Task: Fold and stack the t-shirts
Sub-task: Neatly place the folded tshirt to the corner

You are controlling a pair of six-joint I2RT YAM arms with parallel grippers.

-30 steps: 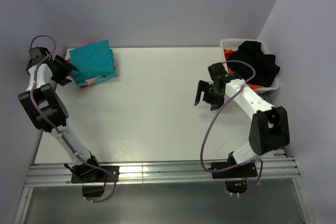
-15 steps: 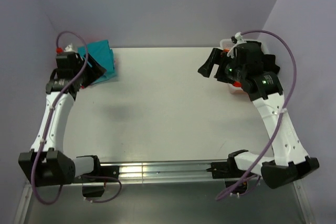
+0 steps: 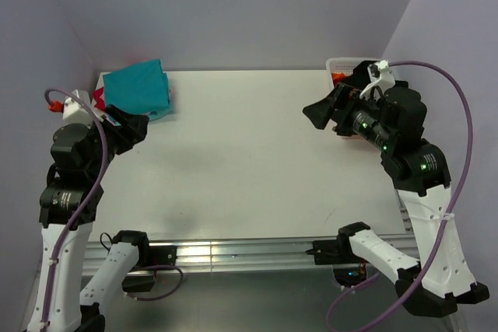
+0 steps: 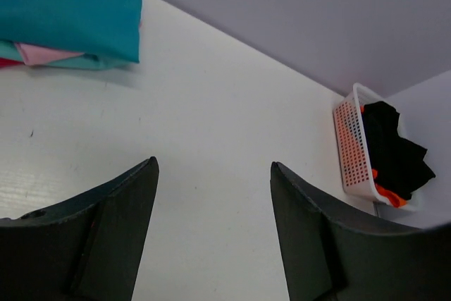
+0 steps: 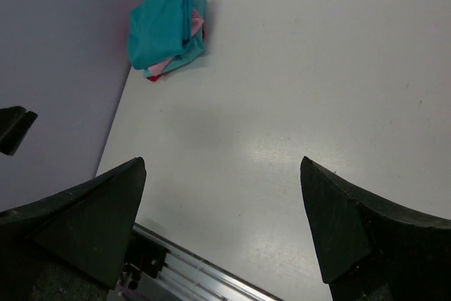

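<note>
A folded stack of t-shirts lies at the table's far left corner, the teal one on top. In the left wrist view the teal shirt covers a pink one, a lighter teal one and a red edge. The stack also shows in the right wrist view. My left gripper hangs open and empty in the air, near of the stack. My right gripper is open and empty, raised high over the right side of the table.
A white mesh basket stands at the far right corner with a black cloth and something orange inside. In the top view my right arm covers most of the basket. A metal rail runs along the near edge.
Both arms have lifted and straightened up. My left gripper has pulled back from the stack toward the near side. My right gripper has risen in front of the basket.
</note>
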